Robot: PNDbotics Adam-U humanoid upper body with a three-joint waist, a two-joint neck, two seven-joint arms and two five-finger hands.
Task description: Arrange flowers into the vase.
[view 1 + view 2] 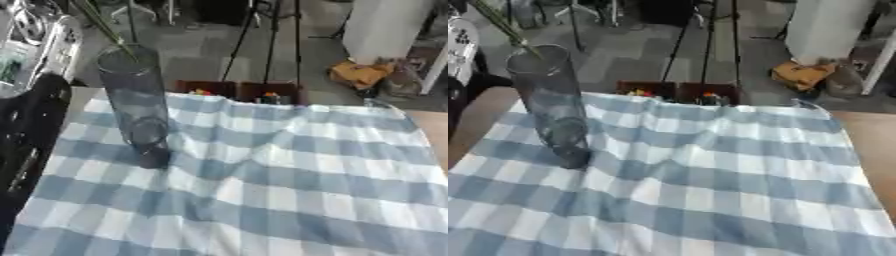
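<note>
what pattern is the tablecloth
Blue and white checks on the tablecloth; right eye view shows it best.

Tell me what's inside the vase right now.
A green stem leans out of the vase at its rim. Through the glass its lower part can't be made out, and its flower is out of frame.

My left arm (31,130) ran off the left edge of the left eye view; its hand was only partly in view, so I could not read my fingers. My right hand appeared nowhere. A green stem (105,27) rising from the vase (136,100) was cut by the top edge, its bloom unseen. Small red and orange items (199,92) behind the tablecloth's (280,165) far edge were too blurred to identify. The cloth ran past the bottom edge.
</note>
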